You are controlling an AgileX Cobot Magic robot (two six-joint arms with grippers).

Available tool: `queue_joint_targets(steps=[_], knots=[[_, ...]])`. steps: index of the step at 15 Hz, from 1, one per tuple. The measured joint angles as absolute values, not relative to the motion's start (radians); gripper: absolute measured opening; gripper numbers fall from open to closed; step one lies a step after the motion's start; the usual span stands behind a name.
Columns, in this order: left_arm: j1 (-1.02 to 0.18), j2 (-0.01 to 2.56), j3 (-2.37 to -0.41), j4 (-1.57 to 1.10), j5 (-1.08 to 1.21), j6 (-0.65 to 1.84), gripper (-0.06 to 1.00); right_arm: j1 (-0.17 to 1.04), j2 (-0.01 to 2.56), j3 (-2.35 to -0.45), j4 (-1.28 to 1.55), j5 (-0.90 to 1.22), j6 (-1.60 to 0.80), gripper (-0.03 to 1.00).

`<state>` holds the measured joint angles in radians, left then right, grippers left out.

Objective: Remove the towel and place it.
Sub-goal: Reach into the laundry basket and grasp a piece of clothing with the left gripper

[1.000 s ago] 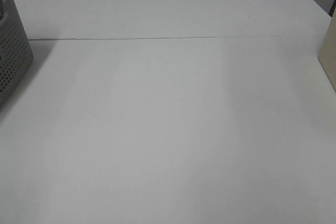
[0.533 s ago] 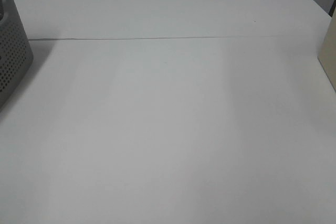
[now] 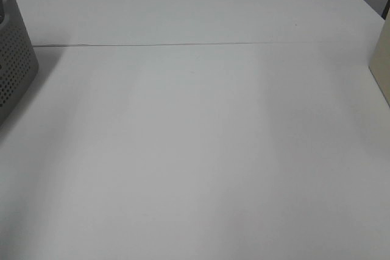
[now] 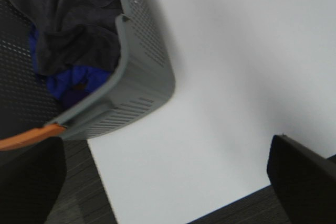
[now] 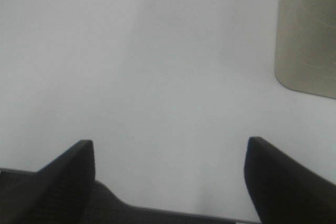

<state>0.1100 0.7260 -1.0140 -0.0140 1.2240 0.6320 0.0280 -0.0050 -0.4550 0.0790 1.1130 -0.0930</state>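
The dark charcoal towel (image 4: 68, 19) lies crumpled inside the grey perforated basket (image 4: 142, 72), over something blue (image 4: 73, 80). In the exterior high view only the basket's side (image 3: 13, 65) shows at the left edge, and the towel is hidden there. My left gripper (image 4: 168, 182) is open and empty, over the table's edge beside the basket's corner. My right gripper (image 5: 168, 177) is open and empty over the bare white table (image 5: 157, 66). Neither gripper shows in the exterior high view.
A beige container (image 5: 307, 30) stands on the table's right side and shows at the right edge of the exterior high view (image 3: 382, 65). A seam (image 3: 201, 44) crosses the white tabletop. An orange strip (image 4: 29, 137) lies by the basket's rim.
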Motion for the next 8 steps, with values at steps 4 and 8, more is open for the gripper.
queue_joint_targets(steps=[4, 8], knots=[[0.11, 1.016, -1.282, 0.167, 1.224, 0.703, 0.95, 0.028, -0.005, -0.455, 0.079, 1.113, -0.093, 0.76], [0.11, 1.369, -1.512, 0.328, 1.221, 0.851, 0.95, 0.028, -0.005, -0.455, 0.079, 1.113, -0.093, 0.76]])
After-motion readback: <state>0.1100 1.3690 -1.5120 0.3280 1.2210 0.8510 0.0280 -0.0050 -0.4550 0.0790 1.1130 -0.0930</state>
